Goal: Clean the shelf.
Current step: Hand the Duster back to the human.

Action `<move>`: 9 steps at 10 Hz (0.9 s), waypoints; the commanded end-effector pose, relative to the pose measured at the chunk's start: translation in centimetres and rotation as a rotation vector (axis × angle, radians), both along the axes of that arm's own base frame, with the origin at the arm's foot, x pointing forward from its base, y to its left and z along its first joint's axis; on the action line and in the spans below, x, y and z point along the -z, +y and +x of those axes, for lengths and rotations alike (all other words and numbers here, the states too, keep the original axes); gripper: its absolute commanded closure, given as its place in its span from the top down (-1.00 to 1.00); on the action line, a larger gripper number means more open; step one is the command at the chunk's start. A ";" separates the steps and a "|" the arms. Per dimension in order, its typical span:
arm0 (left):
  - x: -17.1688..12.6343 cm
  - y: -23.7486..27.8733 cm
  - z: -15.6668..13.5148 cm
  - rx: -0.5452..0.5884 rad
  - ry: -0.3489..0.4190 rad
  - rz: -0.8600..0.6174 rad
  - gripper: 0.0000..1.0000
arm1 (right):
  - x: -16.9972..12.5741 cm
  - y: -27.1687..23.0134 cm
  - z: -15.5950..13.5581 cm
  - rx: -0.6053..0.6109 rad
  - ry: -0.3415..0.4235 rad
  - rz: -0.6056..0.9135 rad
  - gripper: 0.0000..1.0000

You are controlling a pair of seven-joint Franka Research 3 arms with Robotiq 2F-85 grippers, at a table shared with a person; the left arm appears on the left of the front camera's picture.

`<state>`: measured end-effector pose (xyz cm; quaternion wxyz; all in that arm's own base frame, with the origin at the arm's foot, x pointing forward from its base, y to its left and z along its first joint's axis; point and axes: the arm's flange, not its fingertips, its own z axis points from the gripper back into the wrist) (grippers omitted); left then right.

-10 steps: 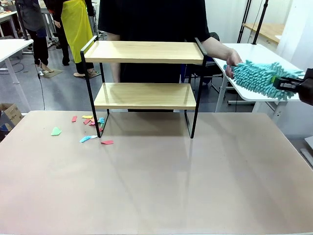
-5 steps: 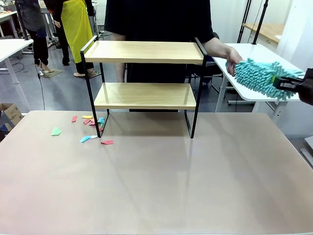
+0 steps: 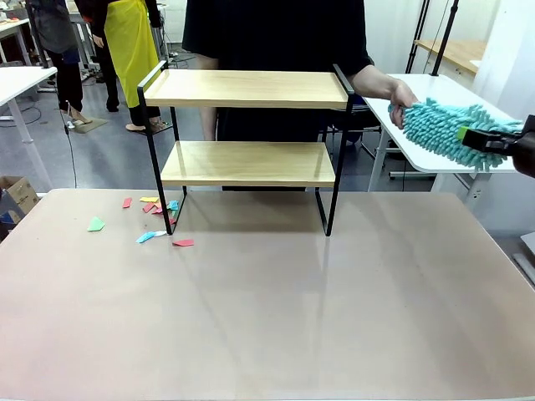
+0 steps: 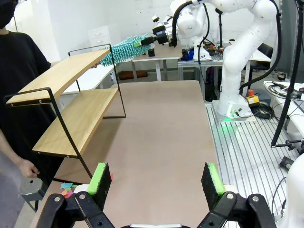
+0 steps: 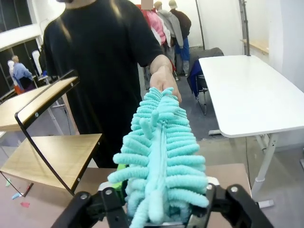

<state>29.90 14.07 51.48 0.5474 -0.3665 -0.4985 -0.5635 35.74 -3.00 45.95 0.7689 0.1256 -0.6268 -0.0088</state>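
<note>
The shelf (image 3: 251, 88) stands at the table's far side, two light wooden boards in a black frame; its boards are bare. It also appears in the left wrist view (image 4: 61, 76) and the right wrist view (image 5: 52, 156). A teal fluffy duster (image 3: 439, 129) hangs in the air right of the shelf's top board. A person's hand (image 3: 399, 104) grips its far tip. My right gripper (image 3: 472, 138) is at its near, fluffy end, jaws spread wide around the duster (image 5: 161, 156). My left gripper (image 4: 155, 178) is open and holds nothing, high over the table.
Coloured paper scraps (image 3: 155, 236) lie on the beige table (image 3: 267, 317) by the shelf's left leg, with a green one (image 3: 96, 224) farther left. The person stands right behind the shelf. A white side table (image 3: 456, 92) is behind the duster.
My right gripper's jaws have spread from shut on the duster's fluffy near end. The person's hand and the duster's tip have shifted slightly right. The left arm has not moved.
</note>
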 end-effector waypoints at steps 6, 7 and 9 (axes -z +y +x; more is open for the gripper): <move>0.0 -0.2 -0.1 0.001 -0.024 -0.022 1.00 | -8.7 -11.3 -1.1 0.273 -0.191 0.440 1.00; 0.0 -0.2 -0.1 0.001 -0.024 -0.022 1.00 | -8.6 -13.1 -1.2 0.320 -0.191 0.510 1.00; 0.0 -0.2 -0.1 0.001 -0.024 -0.022 1.00 | -7.8 -15.1 -1.3 0.359 -0.190 0.565 1.00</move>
